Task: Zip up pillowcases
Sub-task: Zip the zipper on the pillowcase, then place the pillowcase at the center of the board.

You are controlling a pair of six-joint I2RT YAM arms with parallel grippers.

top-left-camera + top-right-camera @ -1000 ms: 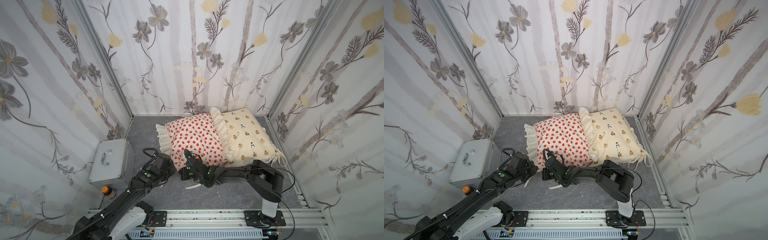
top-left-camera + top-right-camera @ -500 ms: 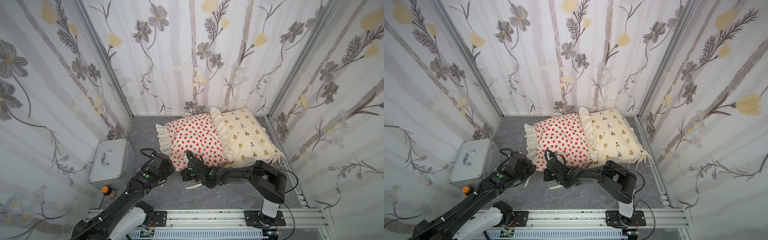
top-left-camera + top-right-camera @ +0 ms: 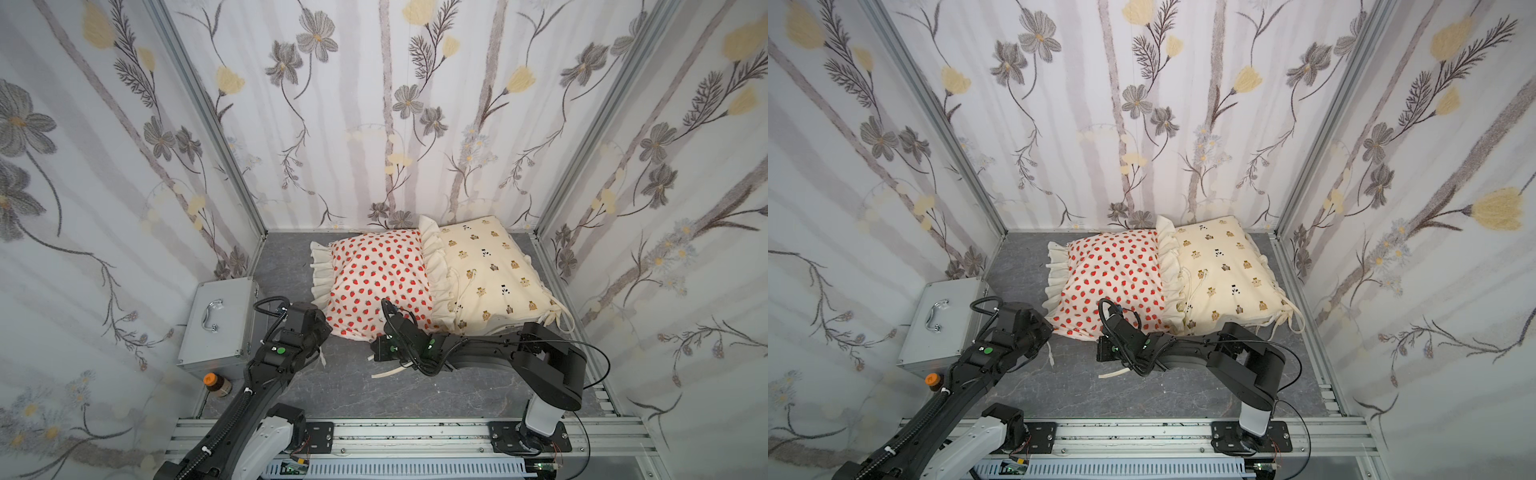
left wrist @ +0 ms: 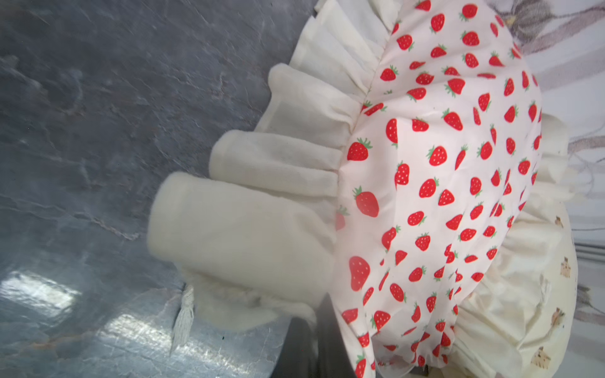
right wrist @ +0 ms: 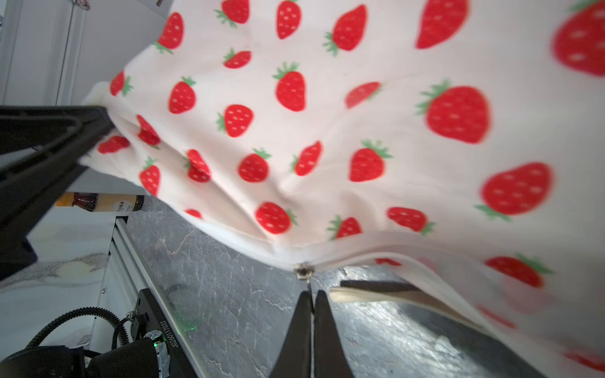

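The strawberry pillowcase (image 3: 378, 282) lay stuffed on the grey worktop (image 3: 353, 390) towards the back wall. The bear pillowcase (image 3: 486, 270) lay against its far side, touching its ruffle.

In the right wrist view the zip slider (image 5: 302, 271) sat on the near edge of the strawberry case. The seam looked joined on the side towards the left claw (image 5: 95, 121) and gaped open on the other. The right claw (image 5: 311, 304) was pinched narrow on the thin pull tab (image 5: 308, 288) just below the slider. The left claw was clamped on the case's near corner.

Judgement: the zipping of the strawberry case was in hand and only partly done. The next move called for drawing the tab along the open stretch, away from the left claw. That claw would need to keep the corner taut so the fabric did not bunch ahead of the slider. The bear case's zip could not be seen.

A loose cream tie (image 3: 386, 372) lay under the right arm. A silver case (image 3: 220, 320) and a small bottle (image 3: 216, 382) stood close together at the left.
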